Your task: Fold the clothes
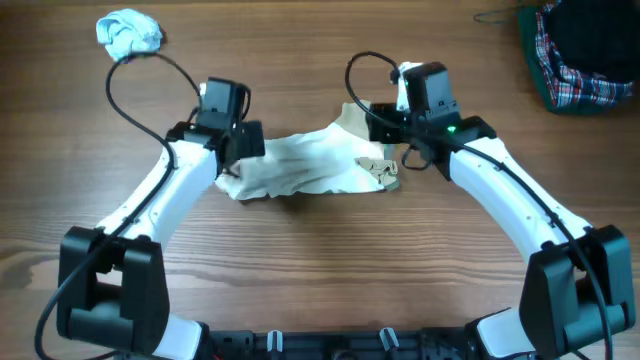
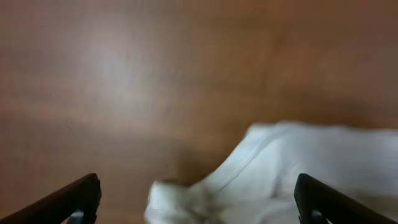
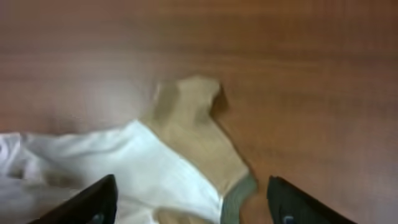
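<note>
A cream-white garment (image 1: pixel 305 165) with a tan part and a grey-green hem lies crumpled on the wooden table between my arms. My left gripper (image 1: pixel 238 158) is open over its left end; the left wrist view shows white cloth (image 2: pixel 298 180) between the spread fingers (image 2: pixel 199 205). My right gripper (image 1: pixel 392 140) is open over its right end; the right wrist view shows the tan flap (image 3: pixel 193 124) and white cloth between its fingers (image 3: pixel 189 205). Neither holds the cloth.
A crumpled light-blue cloth (image 1: pixel 128 32) lies at the far left corner. A dark green basket with plaid clothing (image 1: pixel 580 55) stands at the far right. Black cables loop behind both wrists.
</note>
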Robot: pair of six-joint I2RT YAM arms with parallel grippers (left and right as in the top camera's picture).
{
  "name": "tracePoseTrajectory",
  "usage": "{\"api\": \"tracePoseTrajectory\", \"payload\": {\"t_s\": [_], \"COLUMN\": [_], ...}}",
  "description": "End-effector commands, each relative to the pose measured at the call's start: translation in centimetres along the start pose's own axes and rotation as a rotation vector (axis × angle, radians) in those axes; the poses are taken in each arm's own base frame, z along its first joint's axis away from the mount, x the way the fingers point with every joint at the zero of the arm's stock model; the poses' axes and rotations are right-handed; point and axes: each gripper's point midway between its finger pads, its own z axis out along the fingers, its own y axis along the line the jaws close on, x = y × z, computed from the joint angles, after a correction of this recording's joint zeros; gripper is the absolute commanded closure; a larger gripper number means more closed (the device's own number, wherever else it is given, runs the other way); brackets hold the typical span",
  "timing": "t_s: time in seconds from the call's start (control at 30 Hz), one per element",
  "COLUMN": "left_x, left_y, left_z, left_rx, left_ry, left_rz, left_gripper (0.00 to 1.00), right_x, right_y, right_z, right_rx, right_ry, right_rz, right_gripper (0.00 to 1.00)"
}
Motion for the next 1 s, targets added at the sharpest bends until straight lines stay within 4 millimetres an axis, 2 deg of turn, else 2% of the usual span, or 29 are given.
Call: {"api": "tracePoseTrajectory", "payload": {"t_s": [0.0, 0.1, 0.2, 0.3, 0.4, 0.5, 0.63, 0.7, 0.8, 0.97], "left_x": [-3.0, -4.5, -4.7, -3.9, -2.2, -1.3, -0.1, 0.0, 0.3, 0.9], "left_y": [-2.6, -4.3, -5.4, -5.7, -7.0, -7.1, -7.1, -7.1, -7.0, -5.3], "left_z": [-0.6, -0.5, 0.6, 2.1, 3.6, 4.7, 6.3, 6.4, 6.4, 6.9], "left_rx": [0.144, 0.231, 0.272, 0.275, 0.343, 0.341, 0.330, 0.329, 0.325, 0.228], "left_ry": [-0.080, -0.140, -0.147, -0.113, -0.042, -0.011, 0.030, 0.033, 0.044, 0.064], "left_rz": [0.002, 0.026, 0.043, 0.047, 0.057, 0.060, 0.062, 0.061, 0.062, 0.066], "left_gripper": [0.00, 0.00, 0.00, 0.01, 0.04, 0.08, 0.26, 0.35, 0.57, 0.53], "right_x": [-1.3, -1.3, -0.7, -0.2, -0.1, 0.7, 1.8, 2.1, 3.0, 3.6], "right_y": [0.4, 0.9, 1.3, 1.1, 1.0, 0.7, 0.4, 0.3, 0.1, -0.2], "right_z": [0.8, 2.6, 4.4, 5.7, 6.6, 7.3, 8.7, 9.0, 10.0, 10.6], "right_rx": [-0.023, -0.059, -0.093, -0.091, -0.091, -0.087, -0.081, -0.080, -0.077, -0.074], "right_ry": [-0.038, -0.044, -0.030, -0.024, -0.027, -0.004, 0.026, 0.031, 0.053, 0.070], "right_rz": [-0.035, -0.062, -0.084, -0.093, -0.113, -0.115, -0.114, -0.116, -0.122, -0.125], "right_gripper": [0.25, 0.27, 0.28, 0.28, 0.28, 0.28, 0.28, 0.29, 0.29, 0.29]}}
